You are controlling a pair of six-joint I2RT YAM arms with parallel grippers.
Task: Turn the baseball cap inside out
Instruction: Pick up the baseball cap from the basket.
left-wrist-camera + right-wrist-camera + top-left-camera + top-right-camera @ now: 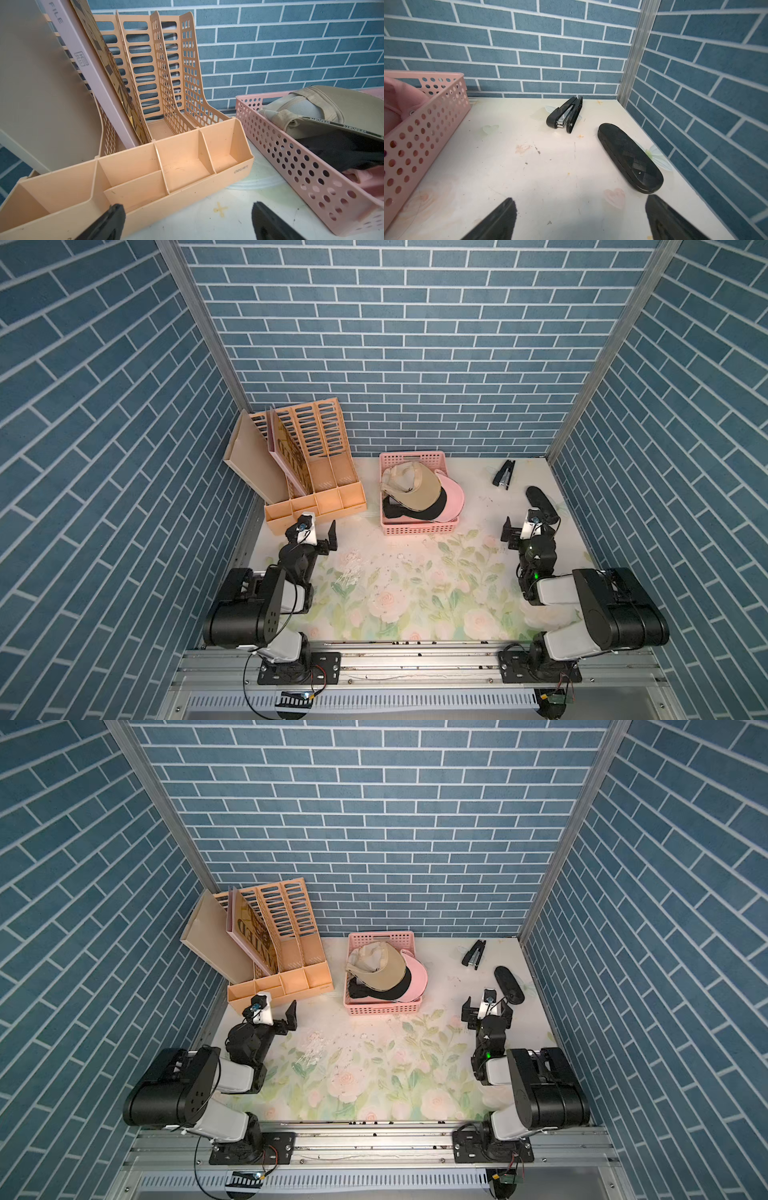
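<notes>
Both grippers released and empty; the tan baseball cap (417, 487) tops the pile in the pink basket (419, 529).
In both top views the tan baseball cap (384, 965) lies over a black cap (399, 510) and a pink cap (455, 495) in the pink basket at the back middle of the desk (415, 593), with the left gripper (318, 531) and right gripper (530, 526) apart from it, jaws spread; the left wrist view shows the left gripper (188, 207) spread wide over bare desk, facing a peach file organizer (187, 166) with the pink basket beside it; the right wrist view shows the right gripper (581, 200) equally spread, a stapler (565, 114) and black case (629, 158) beyond.
</notes>
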